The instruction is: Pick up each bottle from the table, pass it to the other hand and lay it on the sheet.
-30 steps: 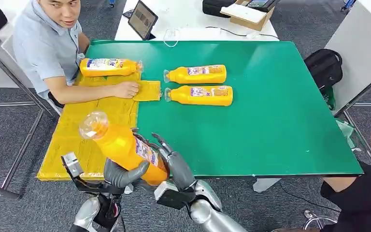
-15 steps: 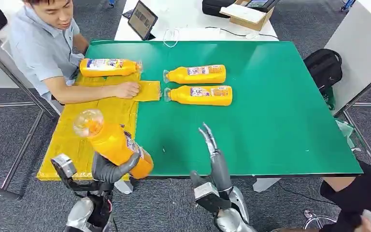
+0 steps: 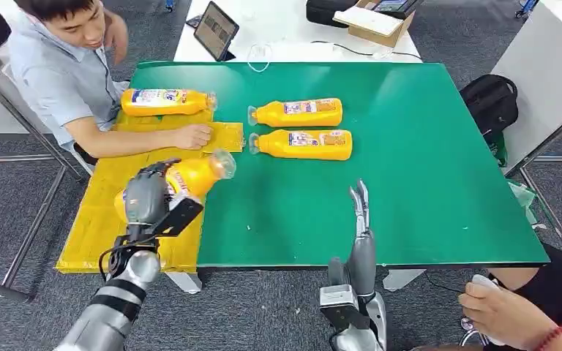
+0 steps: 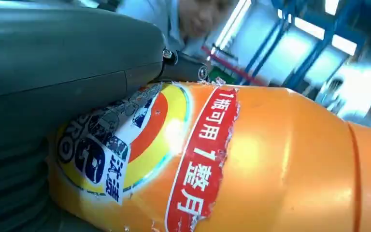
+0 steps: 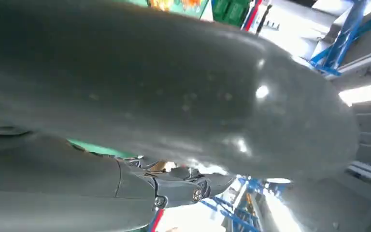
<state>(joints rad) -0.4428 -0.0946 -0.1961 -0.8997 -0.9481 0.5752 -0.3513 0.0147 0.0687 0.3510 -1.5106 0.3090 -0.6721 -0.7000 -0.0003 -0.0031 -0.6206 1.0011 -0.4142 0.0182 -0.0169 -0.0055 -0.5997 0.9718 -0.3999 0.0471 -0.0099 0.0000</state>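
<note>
While the green table (image 3: 410, 183) carries two more bottles (image 3: 300, 128) lying flat, my left hand (image 3: 148, 196) grips an orange bottle (image 3: 194, 175) around its body over the yellow sheet (image 3: 106, 212). It seems rigid, smooth, fairly heavy; mid-body suits best. My right hand (image 3: 360, 212) holds nothing, fingers straight.

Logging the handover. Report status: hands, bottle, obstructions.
Left hand grips bottle over yellow sheet, cap toward table centre. Right hand open, empty, above green table. Person's hand rests on sheet's far end.
</note>
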